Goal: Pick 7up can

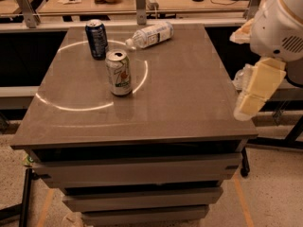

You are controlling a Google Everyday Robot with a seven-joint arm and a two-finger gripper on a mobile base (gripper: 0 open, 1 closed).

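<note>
Two cans and one bottle sit on a flat, smooth, grey-brown rectangular surface (189,89) with a dull sheen. A thin bright ring of light (71,107) lies across its left half.

The 7up can (118,73) stands upright toward 10 o'clock from the middle of the surface. It is a whitish-silver metal cylinder with green and red markings, and its silver top shows the opening. At its 11 o'clock, near but apart from it, stands the dark blue can (96,39), also upright and glossy. At the 7up can's 1 o'clock a clear plastic bottle (150,35) lies on its side, its cap end pointing toward the cans.

The single gripper (251,98), a blocky cream-coloured piece under a rounded white arm housing (279,27), hangs off the surface's right edge at 3 o'clock, well apart from the 7up can and holding nothing. Its fingers are wide apart.
</note>
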